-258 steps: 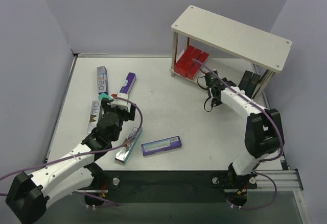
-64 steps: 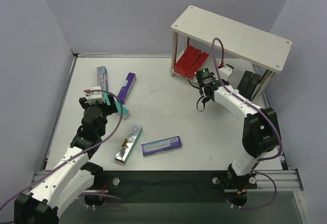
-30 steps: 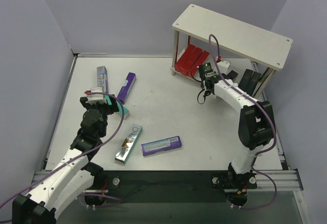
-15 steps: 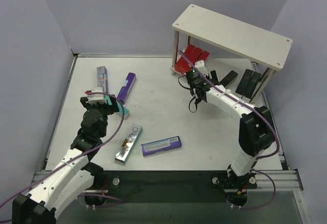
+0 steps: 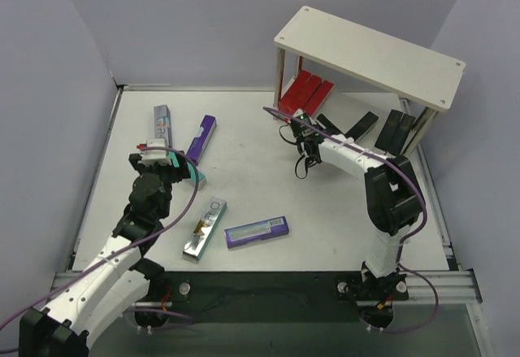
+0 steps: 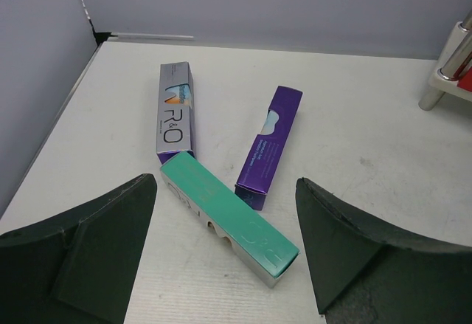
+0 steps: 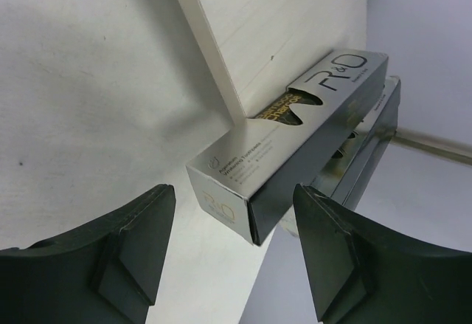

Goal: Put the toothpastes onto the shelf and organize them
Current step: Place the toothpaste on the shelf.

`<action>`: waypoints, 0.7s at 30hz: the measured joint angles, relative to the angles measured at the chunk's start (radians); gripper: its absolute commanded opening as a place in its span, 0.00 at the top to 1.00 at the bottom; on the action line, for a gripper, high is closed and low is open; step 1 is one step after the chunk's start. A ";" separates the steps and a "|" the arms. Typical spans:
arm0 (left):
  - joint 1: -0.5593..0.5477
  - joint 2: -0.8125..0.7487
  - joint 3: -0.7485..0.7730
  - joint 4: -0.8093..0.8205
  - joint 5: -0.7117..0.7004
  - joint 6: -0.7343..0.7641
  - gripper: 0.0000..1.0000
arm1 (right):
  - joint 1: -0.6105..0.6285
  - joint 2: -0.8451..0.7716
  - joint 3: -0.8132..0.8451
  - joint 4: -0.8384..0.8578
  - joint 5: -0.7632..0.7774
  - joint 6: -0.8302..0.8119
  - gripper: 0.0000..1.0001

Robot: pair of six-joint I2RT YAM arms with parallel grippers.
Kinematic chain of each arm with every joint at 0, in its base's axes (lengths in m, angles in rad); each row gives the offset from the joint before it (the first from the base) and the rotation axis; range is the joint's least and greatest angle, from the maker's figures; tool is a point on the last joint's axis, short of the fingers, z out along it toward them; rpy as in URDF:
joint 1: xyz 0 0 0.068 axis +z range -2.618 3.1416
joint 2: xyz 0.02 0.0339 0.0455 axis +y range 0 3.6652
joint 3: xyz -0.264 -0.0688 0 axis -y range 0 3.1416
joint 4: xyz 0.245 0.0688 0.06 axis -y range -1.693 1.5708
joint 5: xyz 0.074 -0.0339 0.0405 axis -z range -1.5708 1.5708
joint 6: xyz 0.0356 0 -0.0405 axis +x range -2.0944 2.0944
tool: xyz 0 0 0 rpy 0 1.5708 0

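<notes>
Shiny silver carton (image 7: 254, 154), long, slim, rectangular

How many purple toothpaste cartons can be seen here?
2. One purple carton lies on the left side, beside the teal carton; the second purple carton lies near the front edge. The shelf could hide more.

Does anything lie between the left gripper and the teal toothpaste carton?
Nothing visible does. The open left gripper faces the teal carton directly; the purple carton and the silver carton lie just beyond it, not in the way.
</notes>
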 measured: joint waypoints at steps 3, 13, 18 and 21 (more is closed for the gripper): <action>-0.002 0.000 0.000 0.000 0.001 0.004 0.13 | -0.014 0.026 0.000 0.000 -0.005 -0.040 0.39; -0.006 0.000 0.000 0.000 0.011 0.014 0.13 | -0.087 0.031 0.000 0.008 -0.007 -0.102 0.50; -0.010 0.000 0.000 0.000 0.019 0.014 0.13 | -0.116 0.031 0.000 0.014 -0.023 -0.124 0.51; -0.010 0.002 0.000 0.000 0.021 0.014 0.13 | -0.128 0.031 0.000 0.016 -0.027 -0.135 0.51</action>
